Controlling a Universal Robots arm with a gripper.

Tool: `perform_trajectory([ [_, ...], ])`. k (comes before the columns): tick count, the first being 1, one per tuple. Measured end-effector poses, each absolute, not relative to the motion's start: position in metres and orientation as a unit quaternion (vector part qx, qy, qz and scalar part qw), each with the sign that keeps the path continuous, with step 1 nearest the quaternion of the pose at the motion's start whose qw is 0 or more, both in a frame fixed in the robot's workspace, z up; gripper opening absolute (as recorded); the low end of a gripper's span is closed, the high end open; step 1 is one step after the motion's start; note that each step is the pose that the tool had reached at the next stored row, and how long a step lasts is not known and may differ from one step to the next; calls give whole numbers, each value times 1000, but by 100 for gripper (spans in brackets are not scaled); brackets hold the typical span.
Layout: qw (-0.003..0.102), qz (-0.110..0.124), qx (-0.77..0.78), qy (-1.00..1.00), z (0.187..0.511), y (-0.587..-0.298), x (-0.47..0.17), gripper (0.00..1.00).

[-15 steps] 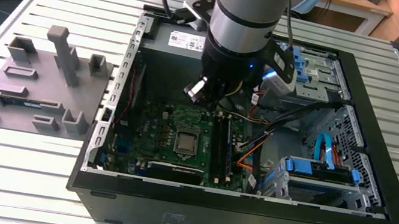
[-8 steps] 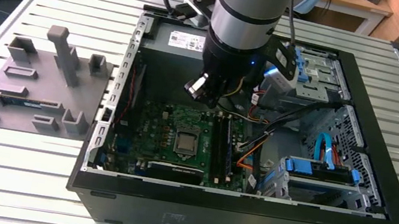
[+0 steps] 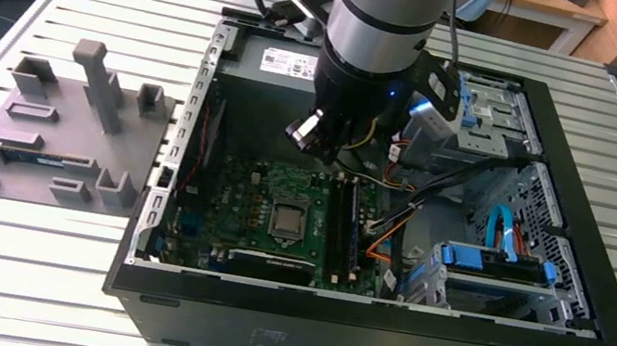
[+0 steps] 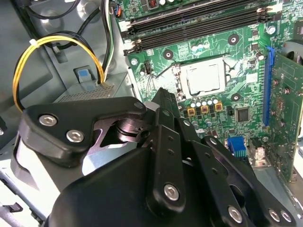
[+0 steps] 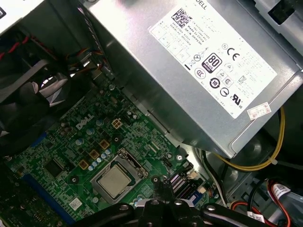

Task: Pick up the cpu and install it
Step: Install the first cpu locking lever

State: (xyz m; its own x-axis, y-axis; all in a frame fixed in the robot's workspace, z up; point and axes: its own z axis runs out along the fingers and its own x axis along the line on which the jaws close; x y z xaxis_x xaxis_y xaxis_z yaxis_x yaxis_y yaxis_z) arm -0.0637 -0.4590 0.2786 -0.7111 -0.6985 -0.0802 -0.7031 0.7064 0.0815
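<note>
The cpu (image 5: 115, 181) lies flat in its socket on the motherboard (image 5: 71, 151), silver top facing up, with the socket frame around it. In the second wrist view the cpu (image 4: 204, 78) sits in that same frame, just beside the long memory slots (image 4: 199, 21). In the exterior view the socket (image 3: 289, 218) is near the middle of the motherboard (image 3: 234, 208), inside an open computer case (image 3: 564, 300) that lies on a slatted metal bench (image 3: 4, 263).

The gripper (image 3: 318, 135) hangs above the motherboard, apart from the cpu and holding nothing visible. Its black fingers (image 4: 165, 111) appear pressed together, their tips pointing toward the board near the socket.

Beside the motherboard sits a grey power supply (image 5: 189, 71) with yellow cables (image 5: 265, 161) running from it. Outside the case, toward the exterior view's left, a grey fixture tray (image 3: 51, 139) rests on the bench.
</note>
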Motion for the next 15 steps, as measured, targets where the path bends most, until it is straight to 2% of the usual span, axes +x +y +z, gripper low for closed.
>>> perform_trajectory([
  [15,23,56,-379,923,280,-459,-64,11],
])
